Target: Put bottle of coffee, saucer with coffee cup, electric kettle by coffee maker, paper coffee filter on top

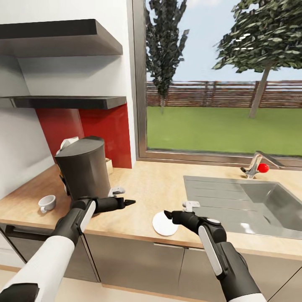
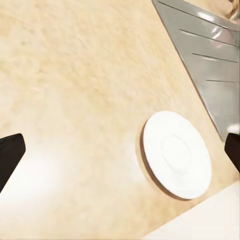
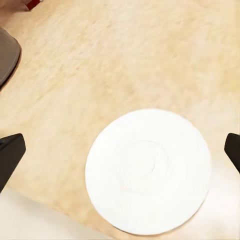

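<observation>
A: Your right gripper (image 1: 167,215) hangs spread wide over the saucer (image 1: 164,223), which lies flat at the kitchen countertop (image 1: 147,188) front edge.

B: Bare wood surrounds it. Your left gripper (image 1: 128,202), also open, reaches level beside the coffee maker (image 1: 84,167); the coffee cup (image 1: 47,203) sits beyond.

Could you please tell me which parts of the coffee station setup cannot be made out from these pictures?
- Coffee maker, head view: its back faces the camera, so any carafe or basket is hidden by its own body.
- A white shape behind the machine's top: mostly hidden, cannot be identified.
- Saucer, head view: its far edge is partly covered by the right gripper.
- Coffee cup: too small to show its contents.
</observation>
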